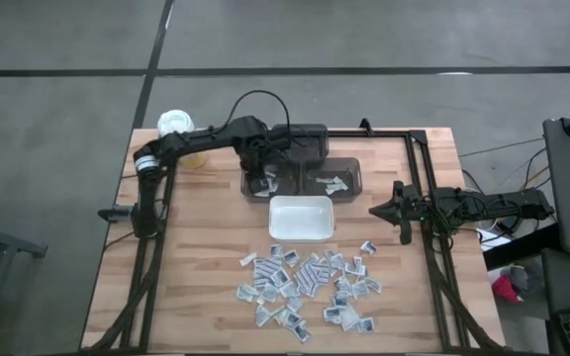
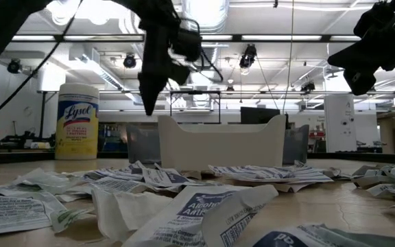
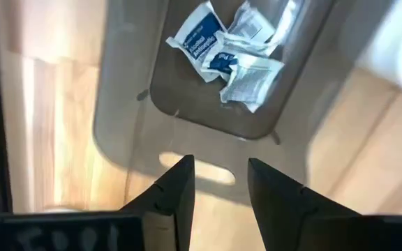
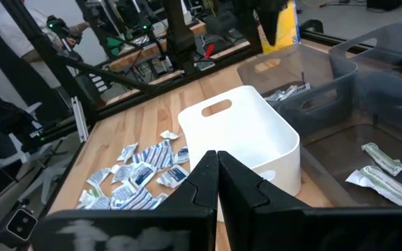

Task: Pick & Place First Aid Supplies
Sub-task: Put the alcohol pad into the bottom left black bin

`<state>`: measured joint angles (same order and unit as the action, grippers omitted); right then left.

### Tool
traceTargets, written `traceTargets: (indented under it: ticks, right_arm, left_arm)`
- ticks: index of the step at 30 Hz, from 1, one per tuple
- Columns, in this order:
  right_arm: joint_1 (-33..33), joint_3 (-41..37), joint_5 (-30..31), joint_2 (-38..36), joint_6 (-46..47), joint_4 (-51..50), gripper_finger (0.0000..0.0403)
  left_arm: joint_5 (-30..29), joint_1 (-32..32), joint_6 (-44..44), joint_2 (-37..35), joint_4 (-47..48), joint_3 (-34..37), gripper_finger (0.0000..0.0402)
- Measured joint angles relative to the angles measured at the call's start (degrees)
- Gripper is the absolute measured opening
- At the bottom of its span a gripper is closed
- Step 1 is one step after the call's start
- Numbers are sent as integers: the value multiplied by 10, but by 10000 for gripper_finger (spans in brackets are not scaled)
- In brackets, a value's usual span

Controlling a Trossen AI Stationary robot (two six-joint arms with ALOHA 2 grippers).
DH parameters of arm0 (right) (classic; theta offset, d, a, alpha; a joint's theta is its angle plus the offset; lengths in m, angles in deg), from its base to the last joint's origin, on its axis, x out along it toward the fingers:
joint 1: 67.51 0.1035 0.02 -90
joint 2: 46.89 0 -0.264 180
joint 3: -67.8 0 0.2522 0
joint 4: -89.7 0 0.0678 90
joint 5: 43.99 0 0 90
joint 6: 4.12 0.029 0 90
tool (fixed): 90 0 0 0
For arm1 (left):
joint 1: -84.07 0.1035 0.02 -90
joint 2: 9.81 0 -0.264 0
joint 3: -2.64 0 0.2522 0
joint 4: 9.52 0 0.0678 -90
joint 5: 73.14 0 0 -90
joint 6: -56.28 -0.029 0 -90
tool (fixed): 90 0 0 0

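Note:
The first aid supplies (image 1: 305, 282) lie as a loose pile of small white and bluish packets on the wooden table's near half, in front of the white tray (image 1: 323, 233). My left gripper (image 3: 218, 162) hangs open, fingers pointing down, above a clear grey bin (image 3: 128, 118) that stands behind the tray. Three packets (image 3: 229, 52) lie on that bin's floor. Nothing is between the fingers. At the table's right edge, my right gripper (image 4: 217, 167) waits shut and holds nothing.
A second clear bin (image 1: 336, 178) with a few packets stands beside the first, and a third (image 1: 305, 133) stands behind them. A yellow canister with a white lid (image 2: 78, 120) stands at the far left corner. Bare wood lies left of the pile.

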<state>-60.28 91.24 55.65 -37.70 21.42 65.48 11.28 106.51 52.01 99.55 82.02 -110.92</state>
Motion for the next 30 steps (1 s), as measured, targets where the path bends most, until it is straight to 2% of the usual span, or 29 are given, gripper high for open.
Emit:
traceTargets:
  ticks: [8,16,24,30]
  right_arm:
    - [0,0,-1,-1,0,0,8]
    - [0,0,-2,-1,0,0,8]
    - [0,0,-2,-1,0,0,8]
    - [0,0,-2,-1,0,0,8]
  left_arm:
    - [6,-61,158,-103,4,4,126]
    - [14,-183,374,-177,2,6,126]
    - [14,-322,581,-180,-7,7,126]
    - [14,-401,742,-159,-11,7,126]
